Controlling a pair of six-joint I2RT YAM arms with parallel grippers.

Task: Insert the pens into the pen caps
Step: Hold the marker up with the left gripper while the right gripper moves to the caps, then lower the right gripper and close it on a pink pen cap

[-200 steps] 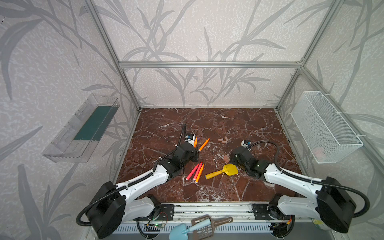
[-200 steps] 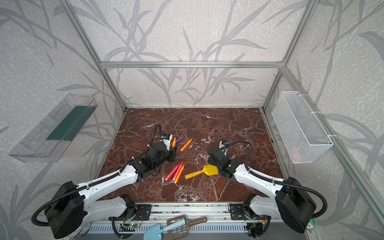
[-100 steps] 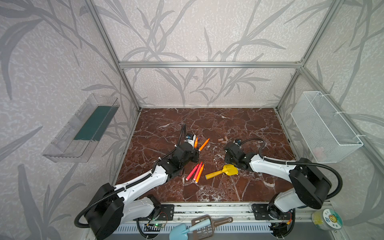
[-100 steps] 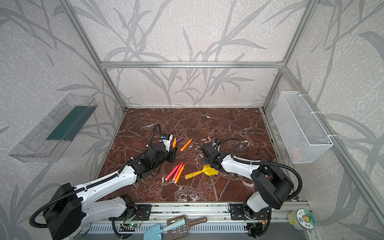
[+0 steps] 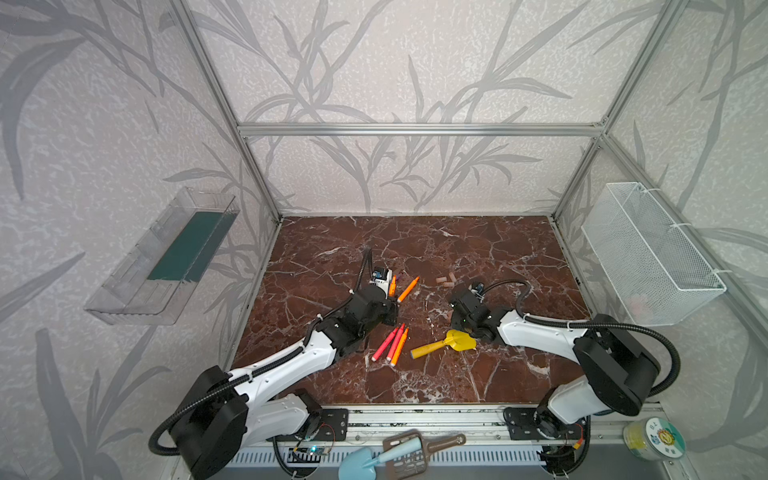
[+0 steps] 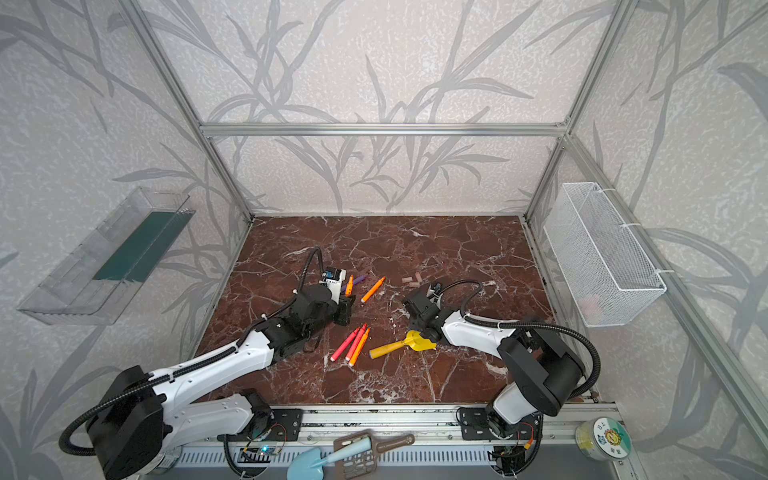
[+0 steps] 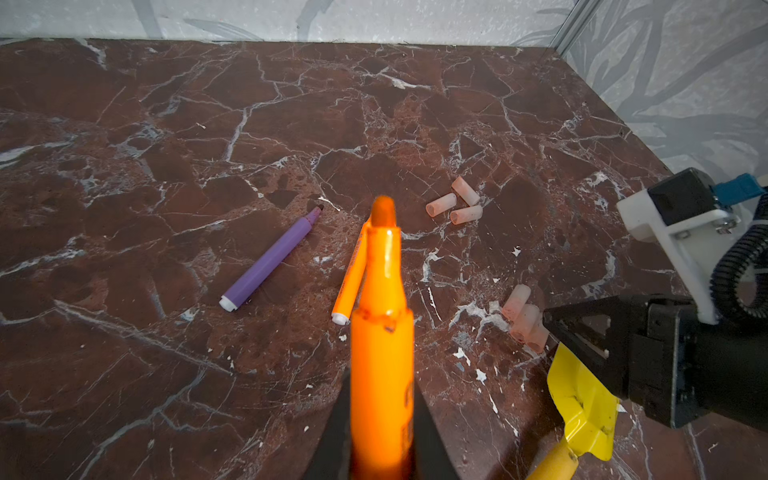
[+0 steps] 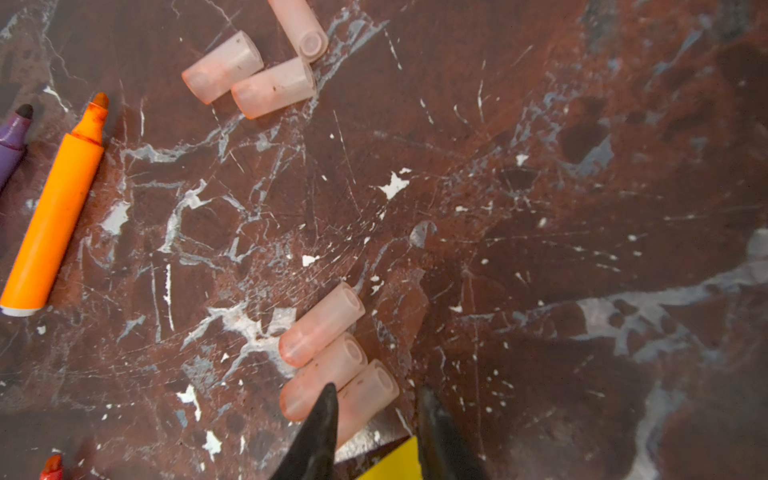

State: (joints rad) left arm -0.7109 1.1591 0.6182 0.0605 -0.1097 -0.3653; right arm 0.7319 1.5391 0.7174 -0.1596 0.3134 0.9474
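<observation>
Three pen caps (image 8: pixel 322 324) abreast; end cap (image 8: pixel 368 392) between right claw's (image 8: pixel 377 394) jaws.

top views: high front, facing down | wrist views: low, close | shared: pen caps (image 7: pixel 524 318) (image 8: pixel 320 328)

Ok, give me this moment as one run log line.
left end effector: shut on orange pen, tip bare | right end effector: open, astride pen cap at row end | capped so far: none visible

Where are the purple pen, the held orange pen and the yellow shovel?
purple pen (image 7: pixel 270 259): left wrist view, middle of its barrel.
held orange pen (image 7: pixel 382 353): left wrist view, wide barrel below the tip.
yellow shovel (image 5: pixel 459 341): in a top view, on its blade.
</observation>
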